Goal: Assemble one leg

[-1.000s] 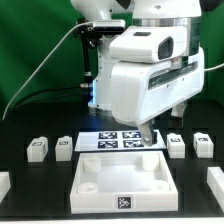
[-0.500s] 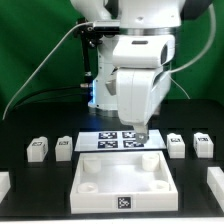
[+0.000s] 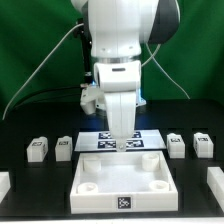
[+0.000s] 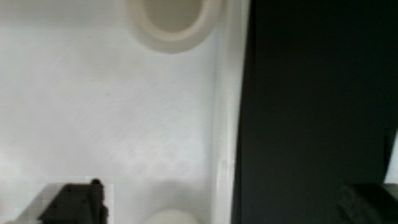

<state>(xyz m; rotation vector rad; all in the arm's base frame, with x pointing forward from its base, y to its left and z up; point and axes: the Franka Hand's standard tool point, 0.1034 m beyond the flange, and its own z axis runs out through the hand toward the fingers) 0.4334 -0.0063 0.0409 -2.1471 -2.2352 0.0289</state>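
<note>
Four small white legs with tags lie in a row on the black table: two at the exterior view's left (image 3: 38, 149) (image 3: 64, 146) and two at its right (image 3: 176, 145) (image 3: 203, 144). My gripper (image 3: 122, 143) hangs over the far rim of the large white square panel (image 3: 100, 160), near the middle, away from every leg. In the wrist view the gripper (image 4: 222, 205) is open and empty. Its dark fingertips (image 4: 71, 203) straddle the panel's edge (image 4: 228, 120). Below it are white panel surface with a round socket (image 4: 173, 20) and black table.
The marker board (image 3: 100, 140) lies just behind the panel, under the arm. Two more white parts sit at the table's edges, one at the left (image 3: 3, 183) and one at the right (image 3: 214, 180). A green backdrop stands behind the arm.
The arm has swung toward the exterior view's left, from over the panel's far right corner to its far middle, and the wrist has turned. No part has moved.
</note>
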